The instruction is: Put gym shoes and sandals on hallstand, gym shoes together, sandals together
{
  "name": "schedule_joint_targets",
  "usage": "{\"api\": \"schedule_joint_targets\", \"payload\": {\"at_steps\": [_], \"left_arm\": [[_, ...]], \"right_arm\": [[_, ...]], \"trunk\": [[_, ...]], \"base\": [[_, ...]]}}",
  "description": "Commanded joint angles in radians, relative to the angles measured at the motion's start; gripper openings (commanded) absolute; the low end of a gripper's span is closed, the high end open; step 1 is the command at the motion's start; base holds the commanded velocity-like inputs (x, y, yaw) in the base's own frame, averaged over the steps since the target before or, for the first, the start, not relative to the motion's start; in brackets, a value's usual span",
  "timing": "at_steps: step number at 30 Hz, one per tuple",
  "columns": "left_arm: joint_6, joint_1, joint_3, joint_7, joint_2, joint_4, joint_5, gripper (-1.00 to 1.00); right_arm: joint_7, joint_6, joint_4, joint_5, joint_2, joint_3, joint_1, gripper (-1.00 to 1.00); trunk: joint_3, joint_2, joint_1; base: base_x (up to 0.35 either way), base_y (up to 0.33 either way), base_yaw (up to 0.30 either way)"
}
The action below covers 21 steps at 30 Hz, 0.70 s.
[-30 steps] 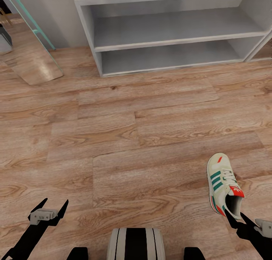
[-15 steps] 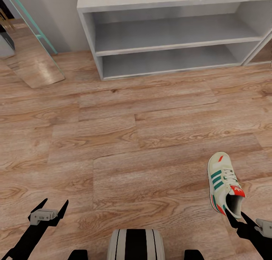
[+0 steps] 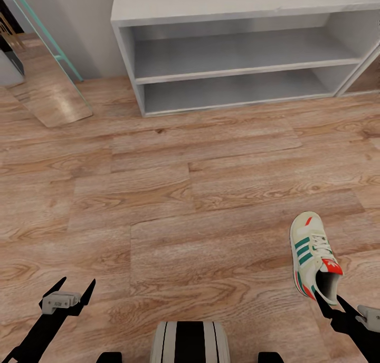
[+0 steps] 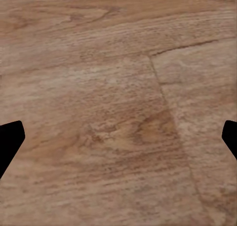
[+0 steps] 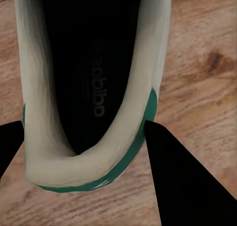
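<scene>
My right pincer (image 3: 328, 303), at lower right of the frame, grips one sneaker (image 3: 313, 258) by its heel, so I can carry it to the empty rack (image 3: 126, 62) at the top. My left pincer (image 3: 69, 292) hangs open.

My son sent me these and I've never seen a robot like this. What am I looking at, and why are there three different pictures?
It is a simulated two-armed wheeled robot, seen through its own cameras. The big picture comes from its head, looking down: the black forked shapes are its left hand and right hand. The other two pictures come from cameras on each wrist, looking along the fingers. Above the wooden corridor floor hangs one cream sneaker with green stripes. Ahead stands the pale grey shoe rack, its shelves bare where visible. The left hand is open over plain floor. The right hand's fingers sit on either side of the sneaker's heel and grip it. A mirror leans against the wall at left.
</scene>
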Motion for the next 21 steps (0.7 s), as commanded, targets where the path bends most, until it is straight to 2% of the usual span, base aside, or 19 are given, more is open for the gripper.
{"api": "schedule_joint_targets", "payload": {"at_steps": [1,21], "left_arm": [[0.000,0.000,0.000,0.000,0.000,0.000,0.000,1.00],[-0.001,0.000,0.000,0.002,0.000,0.000,0.001,1.00]], "right_arm": [[-0.001,0.001,0.000,-0.002,0.000,0.000,0.000,-1.00],[-0.001,-0.001,0.000,-0.001,0.000,0.000,0.000,-1.00]], "trunk": [[0.002,0.000,0.000],[0.033,0.000,0.000]], "base": [[0.000,0.000,0.000],[0.000,0.000,0.000]]}}
